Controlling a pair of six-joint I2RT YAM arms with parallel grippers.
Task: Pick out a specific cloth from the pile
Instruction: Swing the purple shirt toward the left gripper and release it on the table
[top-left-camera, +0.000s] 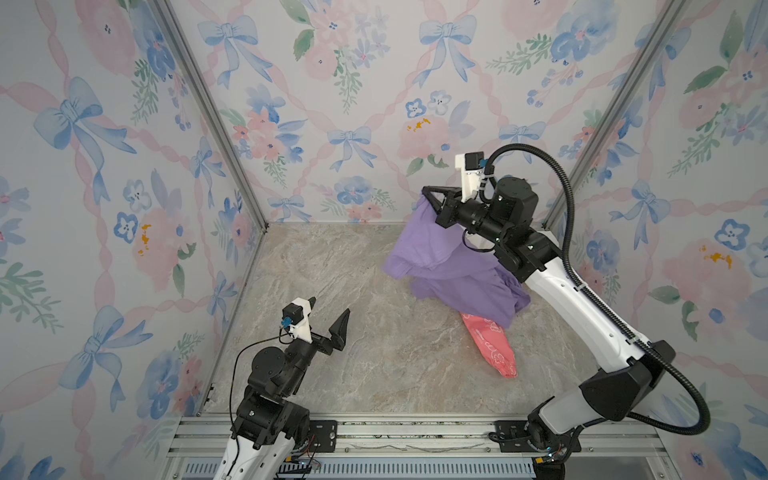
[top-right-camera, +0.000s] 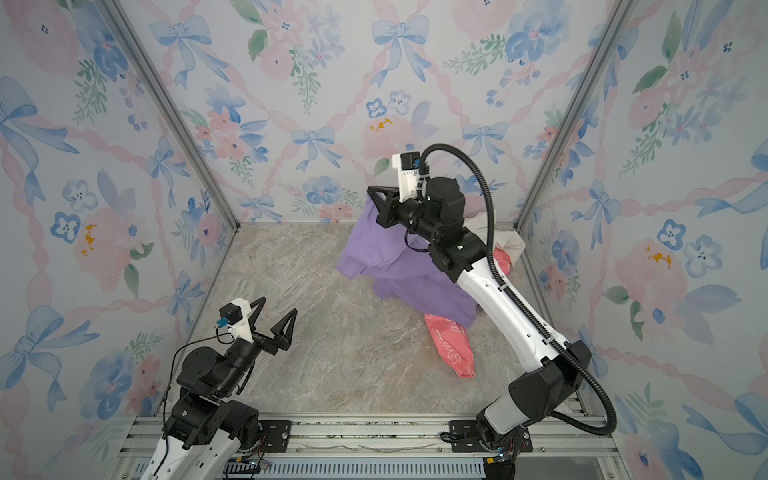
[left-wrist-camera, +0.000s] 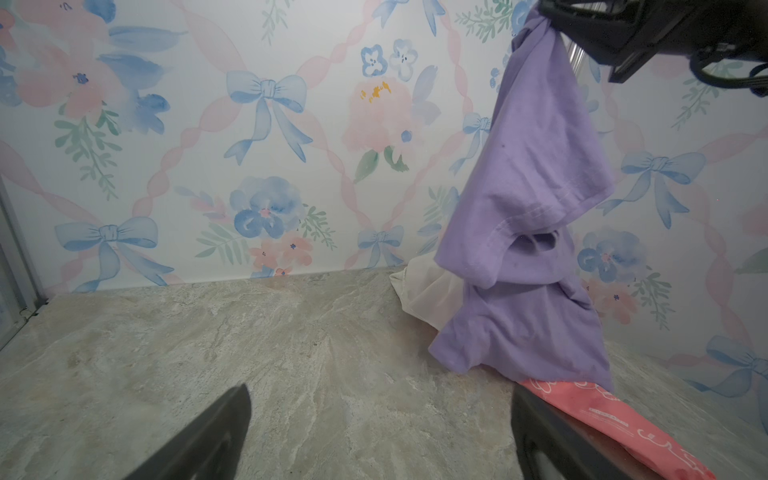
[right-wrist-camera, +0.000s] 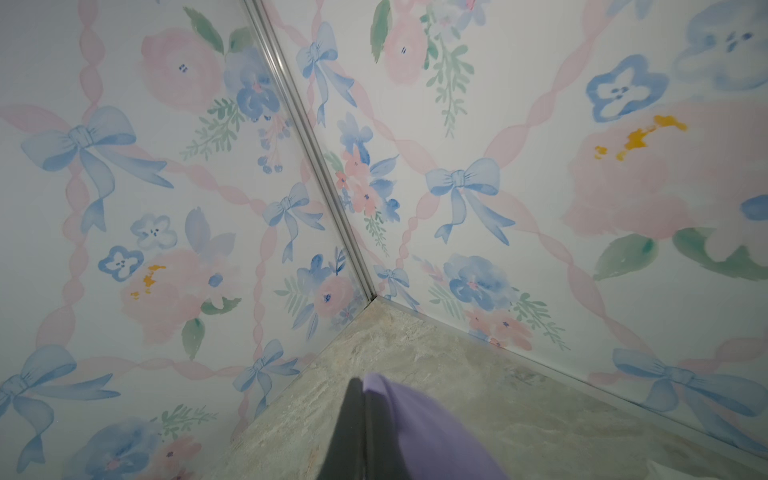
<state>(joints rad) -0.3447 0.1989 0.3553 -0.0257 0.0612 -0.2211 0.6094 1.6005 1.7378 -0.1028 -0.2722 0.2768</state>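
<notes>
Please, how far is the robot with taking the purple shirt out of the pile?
Done: the right gripper, jaws shut, holds the purple shirt up by one end. In hand: its lower part lies on the coral garment, near the cream shirt. Left: lift it fully clear and set it apart. The left gripper is open and empty.

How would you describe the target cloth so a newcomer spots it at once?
Look at the back-right corner of the marble-look table, where the right arm reaches. The cloth hangs there from the shut right pincer, its bottom end trailing low. It is the only lavender-purple piece: the coral-pink printed garment pokes out beneath it and the cream-white shirt lies behind it.
</notes>
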